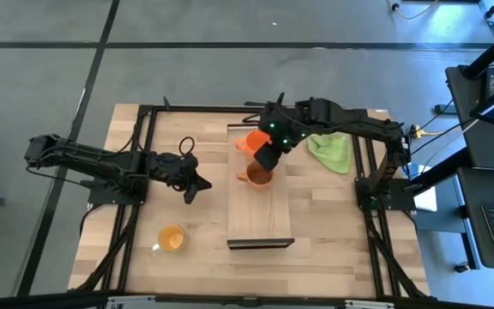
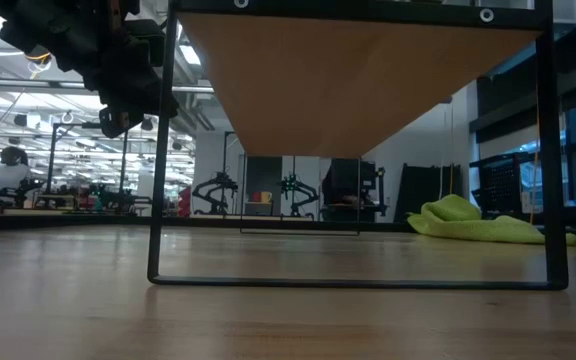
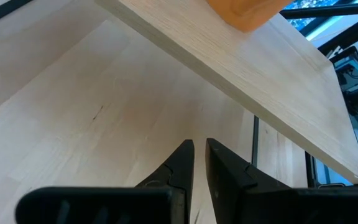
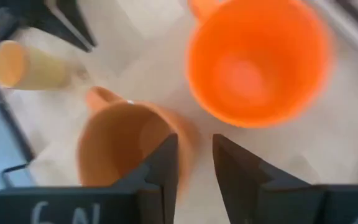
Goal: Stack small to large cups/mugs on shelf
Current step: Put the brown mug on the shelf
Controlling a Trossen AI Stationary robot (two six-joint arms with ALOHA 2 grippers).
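The light-wood shelf [image 1: 261, 215] is a board raised on a black frame [image 2: 358, 283] at mid-table. The bright orange mug [image 1: 250, 142] and the brown-orange mug [image 1: 258, 177] stand upright on its far half, mouths up. The yellow-orange mug [image 1: 171, 238] stands on the tabletop, left of the shelf's near end. My right gripper [image 4: 195, 146] hangs over the brown-orange mug's rim, slightly open, pointing down. My left gripper [image 3: 199, 149] is shut and empty, well above the table just left of the shelf. My right gripper's fingers come from above and stand on either side of the brown-orange mug's rim wall [image 4: 188, 140], on the side toward the bright orange mug, one finger [image 4: 166, 155] over the inside and one outside. I cannot tell whether they touch it. The mug stands upright on the shelf.
A green cloth [image 1: 331, 151] lies on the table right of the shelf's far end. The black shelf frame's posts [image 2: 154, 150] stand at the board's corners, with open space under the board. The near half of the shelf [image 1: 261, 225] is bare.
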